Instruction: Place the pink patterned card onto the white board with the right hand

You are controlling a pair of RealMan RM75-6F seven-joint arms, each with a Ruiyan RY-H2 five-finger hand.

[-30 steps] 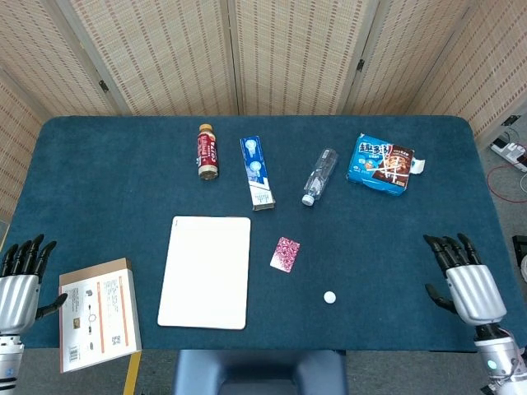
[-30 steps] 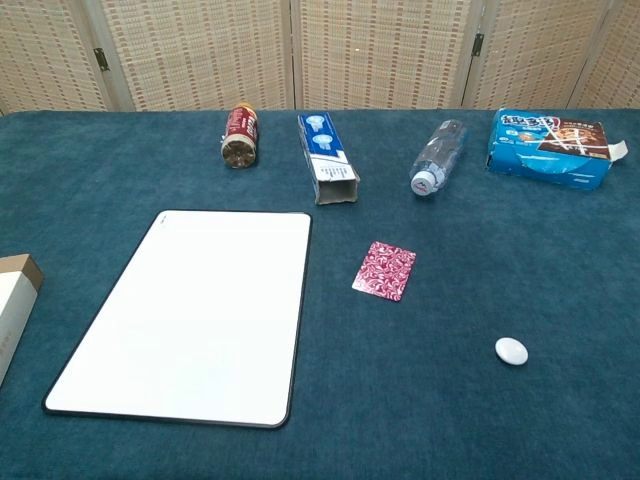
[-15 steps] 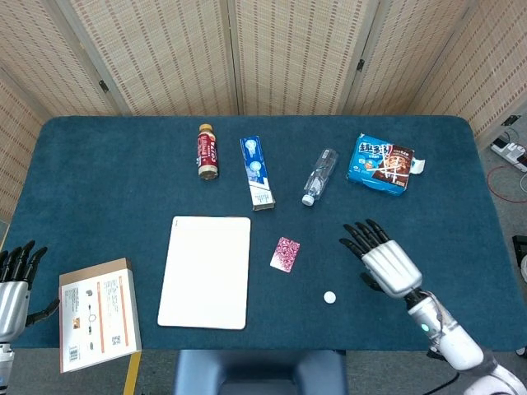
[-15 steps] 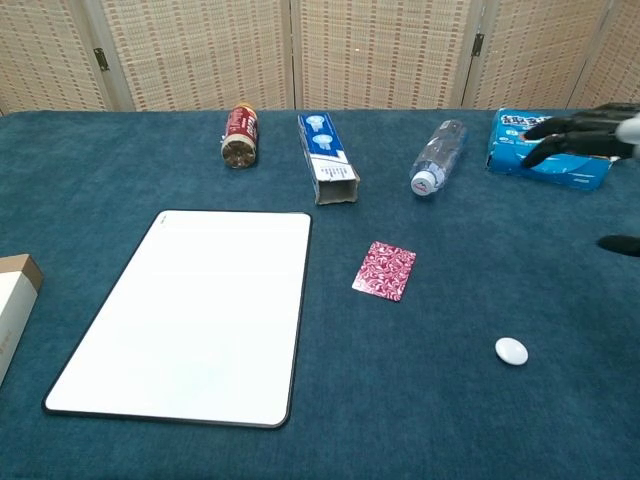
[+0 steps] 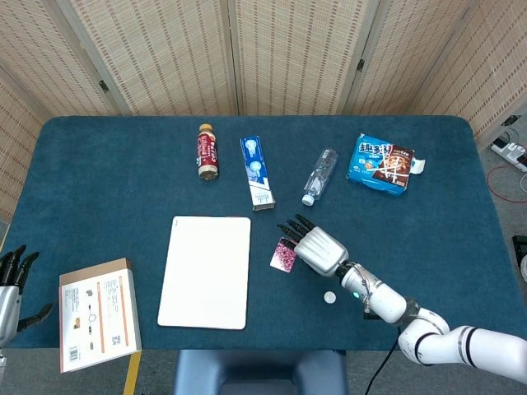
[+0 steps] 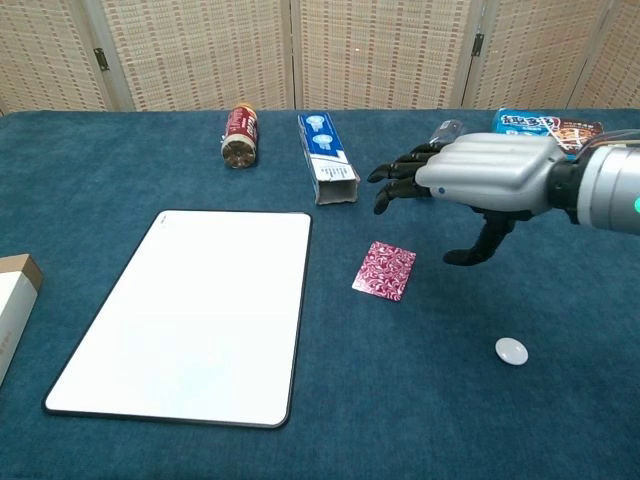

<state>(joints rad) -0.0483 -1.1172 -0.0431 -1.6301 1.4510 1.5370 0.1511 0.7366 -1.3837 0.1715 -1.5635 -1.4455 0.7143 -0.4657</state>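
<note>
With right hand (image 6: 485,177) spread and empty above pink patterned card (image 6: 384,270) (thin, light, flat, likely slippery), pinch card's exposed edge below fingertips.

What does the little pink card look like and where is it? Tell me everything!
The pink patterned card is a small, thin rectangle covered in a swirly pink-and-white print. It lies flat on the blue table cloth, turned slightly askew, just right of the white board and not on it. Nothing touches it in the chest view: the right hand hovers above it, open, fingers spread. In the head view that hand hides one edge.
</note>
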